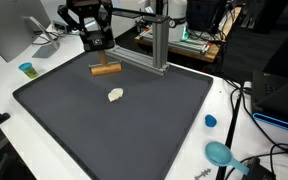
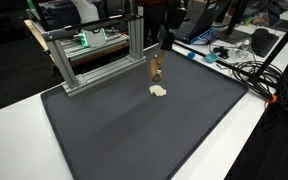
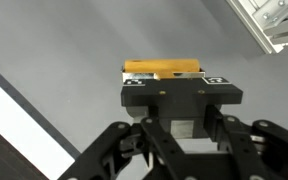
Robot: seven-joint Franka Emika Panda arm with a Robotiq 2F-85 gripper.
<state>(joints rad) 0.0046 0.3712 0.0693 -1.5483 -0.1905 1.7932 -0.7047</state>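
My gripper hangs above the far part of the black mat, and in the wrist view its fingers are shut on the handle of a tan wooden roller. In both exterior views the gripper is raised off the mat. Just beyond the black fingertips, the tan wooden roller is held up off the mat. A small white crumpled piece rests nearer the mat's middle, apart from it.
An aluminium frame stands at the mat's far edge beside the gripper. On the white table lie a blue cap, a teal object, a small cup and cables.
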